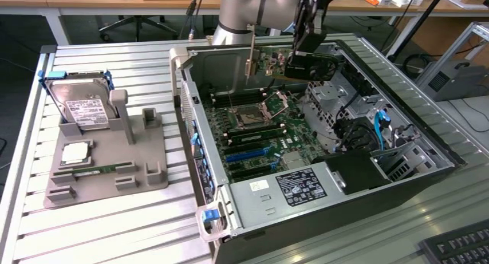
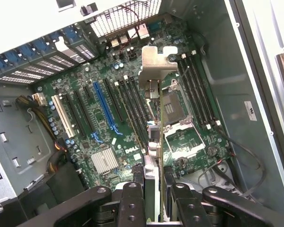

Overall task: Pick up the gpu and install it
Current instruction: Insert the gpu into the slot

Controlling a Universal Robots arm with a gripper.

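I hold the gpu (image 1: 284, 62) in the air above the open computer case (image 1: 382, 189), over the far part of the motherboard (image 1: 256, 135). Its silver bracket (image 1: 250, 56) hangs at the end toward the exterior view's left. My gripper (image 1: 306, 43) is shut on the card's other end. In the wrist view the gpu (image 2: 152, 142) shows edge-on, clamped between my two fingers (image 2: 132, 198), with its bracket (image 2: 156, 64) farthest from me. It hovers over the memory slots and the CPU socket (image 2: 182, 137). The blue expansion slot (image 2: 104, 106) lies off to one side of the card.
A grey fixture (image 1: 149, 181) on the exterior view's left holds a silver hard drive (image 1: 84, 106), a CPU (image 1: 74, 153) and a green memory stick (image 1: 90, 171). The drive cage and blue cables (image 1: 379, 123) crowd the case's right end. A keyboard (image 1: 458, 247) sits nearby.
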